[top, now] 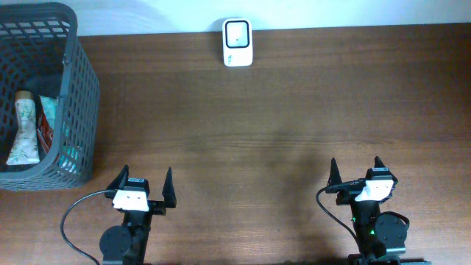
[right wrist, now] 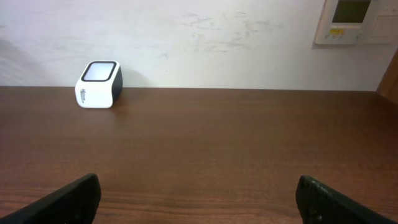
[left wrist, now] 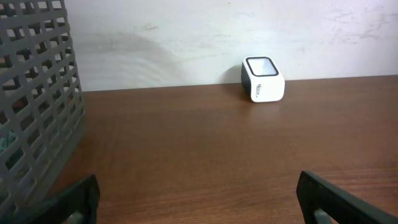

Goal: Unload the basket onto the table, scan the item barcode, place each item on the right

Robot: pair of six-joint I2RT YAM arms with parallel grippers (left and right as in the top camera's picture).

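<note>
The grey lattice-walled plastic basket holds a cream tube lying beside a flat red pack. Well right of the basket, at the wall, stands the white, rounded box-shaped scanner, with only smooth brown wood-grain table between them. The left gripper sits just off the basket's near corner and the right gripper well to its right. Both have jaws fully spread, gripping and touching nothing.

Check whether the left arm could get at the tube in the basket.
Probably yes, but from above only: the basket is open-topped, the tube lies exposed inside, and the left claw stands open nearby. The basket's side blocks a sideways approach.
</note>
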